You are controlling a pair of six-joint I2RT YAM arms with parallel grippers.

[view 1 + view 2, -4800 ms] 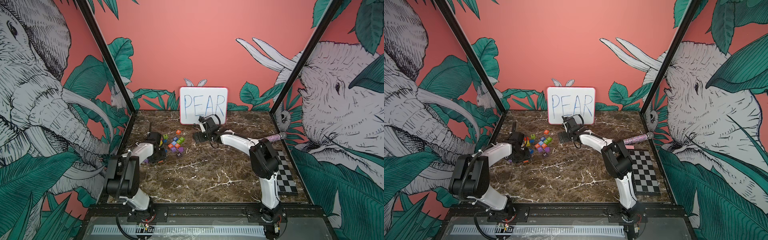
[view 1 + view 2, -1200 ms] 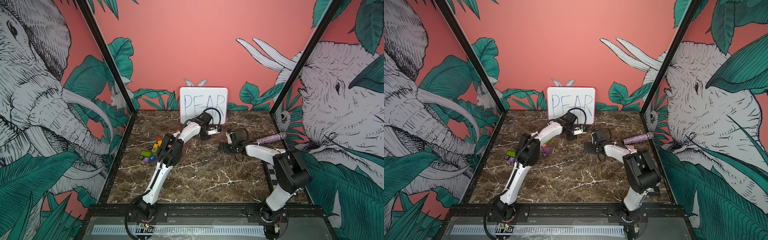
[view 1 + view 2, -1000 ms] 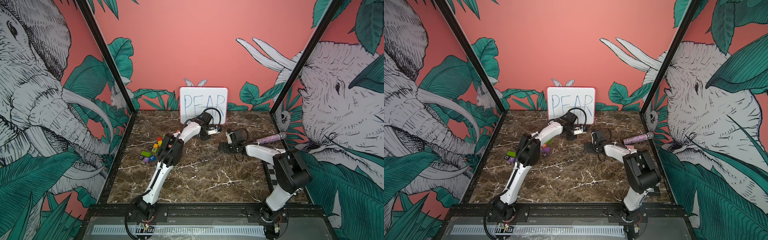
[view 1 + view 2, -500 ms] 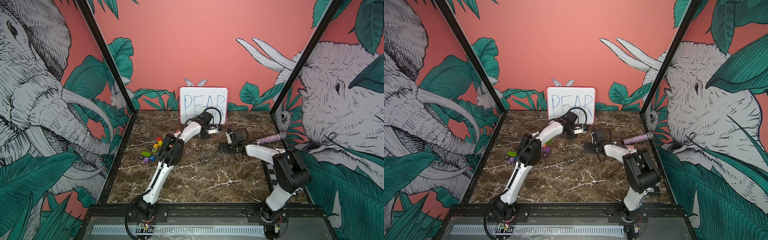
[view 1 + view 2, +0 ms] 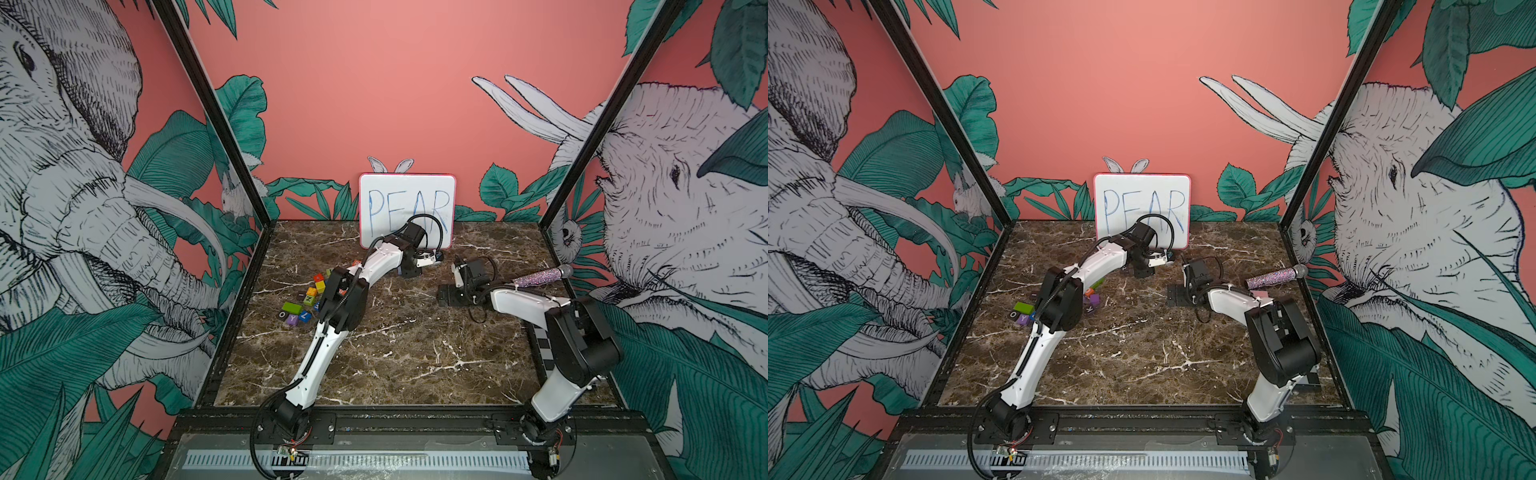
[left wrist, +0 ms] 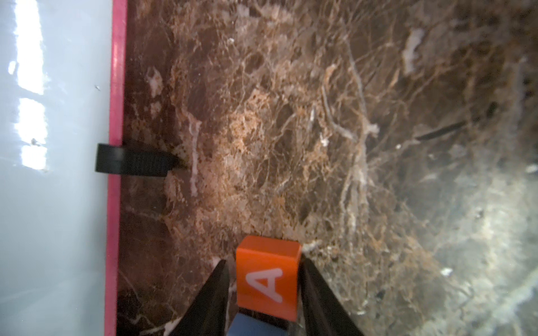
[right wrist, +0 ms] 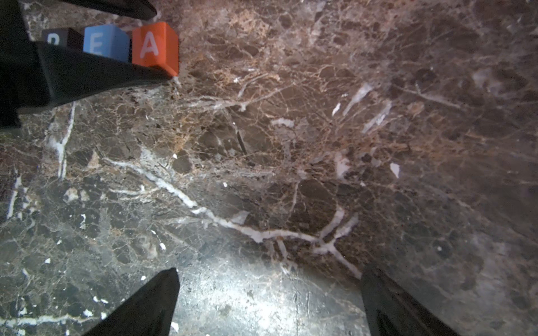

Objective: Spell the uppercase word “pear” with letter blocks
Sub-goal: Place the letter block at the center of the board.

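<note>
Left wrist | A block [image 6: 266, 279] beside E block [image 6: 256, 327] | left fingers [image 6: 209, 302] loosened

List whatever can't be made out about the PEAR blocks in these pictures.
- P block: right wrist view, letter half covered by a finger of the left gripper.
- E block: left wrist view, cut by the frame edge, no letter showing beside the A block.
- R block: not identifiable; loose pile sits partly behind the left arm in both top views, letters too small.
</note>
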